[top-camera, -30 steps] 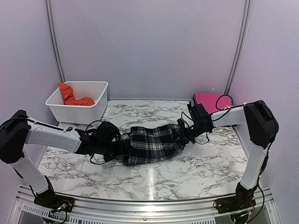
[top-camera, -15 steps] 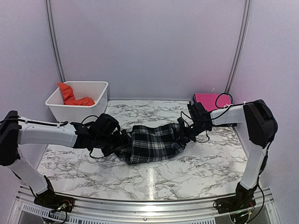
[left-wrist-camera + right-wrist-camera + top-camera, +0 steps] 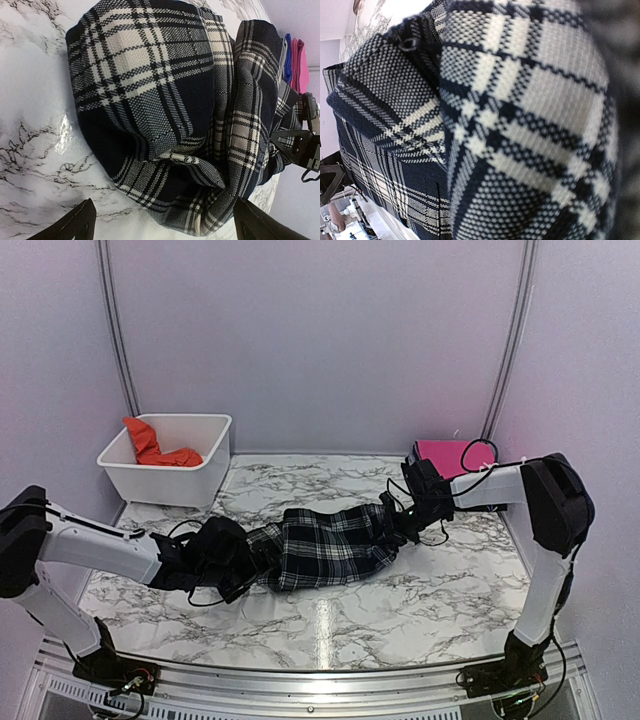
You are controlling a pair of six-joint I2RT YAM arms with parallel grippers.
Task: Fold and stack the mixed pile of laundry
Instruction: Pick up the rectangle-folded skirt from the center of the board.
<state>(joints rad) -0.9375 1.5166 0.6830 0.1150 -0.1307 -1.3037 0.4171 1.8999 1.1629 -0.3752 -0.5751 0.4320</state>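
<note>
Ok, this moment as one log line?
left pincer: open, at shirt left end | right pincer: shut on shirt right end | tee: in bin

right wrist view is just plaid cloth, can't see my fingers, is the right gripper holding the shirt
Observer: Yes, the top view shows the right gripper shut on the plaid shirt at its right end.
Operator: where's the left gripper
Observer: The left gripper is at the shirt's left end, open; the left wrist view shows its fingertips wide apart, nothing gripped.
Operator: and the other garment
Observer: The orange t-shirt lies in the white bin, at the far left.
</note>
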